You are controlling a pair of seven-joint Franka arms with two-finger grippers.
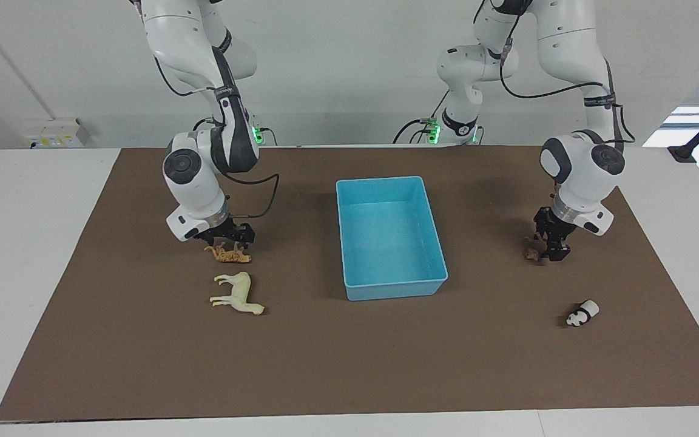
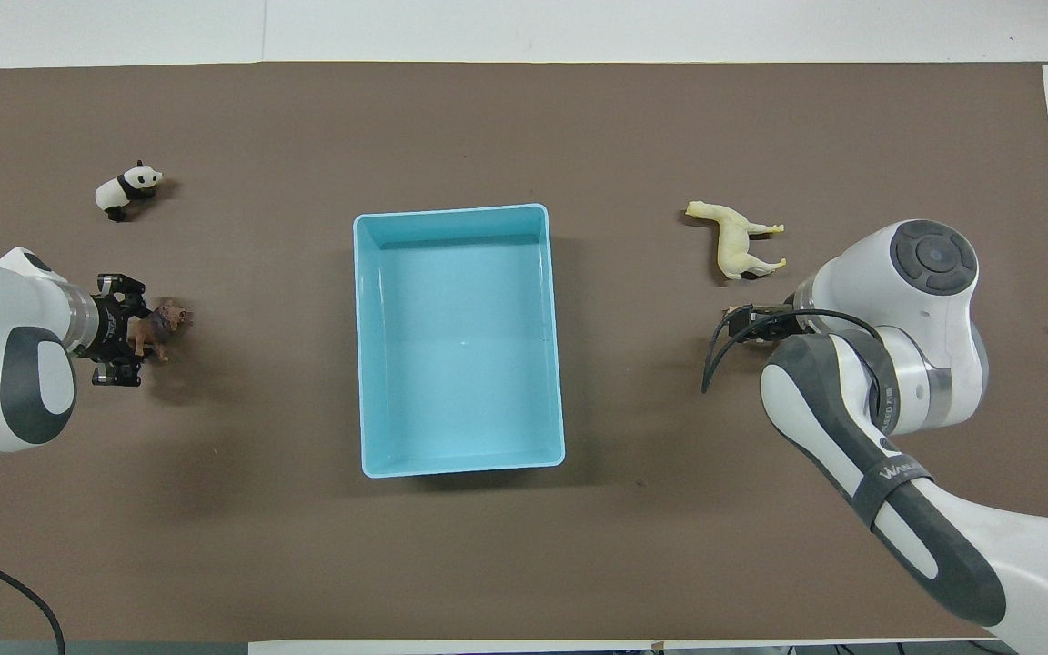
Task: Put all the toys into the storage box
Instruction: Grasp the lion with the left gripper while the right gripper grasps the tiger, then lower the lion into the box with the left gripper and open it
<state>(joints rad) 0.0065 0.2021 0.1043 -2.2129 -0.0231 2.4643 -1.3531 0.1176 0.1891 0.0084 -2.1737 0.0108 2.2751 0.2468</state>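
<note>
The light blue storage box point(image 1: 395, 289) stands empty mid-table; it also shows in the overhead view point(image 2: 362, 346). My right gripper point(image 1: 229, 241) is open, low over the orange-tan spotted big cat point(image 1: 228, 255), which my right arm hides in the overhead view. The cream-white horse point(image 1: 237, 294) lies just farther from the robots than the cat; it shows in the overhead view too point(image 2: 736, 239). My left gripper point(image 1: 551, 249) point(image 2: 128, 332) is open, down at the dark brown lion point(image 1: 531, 252) point(image 2: 166, 325), its fingers around the lion's rear. The panda point(image 1: 582, 313) point(image 2: 128, 188) lies farther out.
A brown mat point(image 1: 349, 376) covers most of the white table. The right arm's forearm and wrist point(image 2: 888, 364) hang over the mat near the horse. A black cable point(image 1: 267, 197) loops from the right wrist.
</note>
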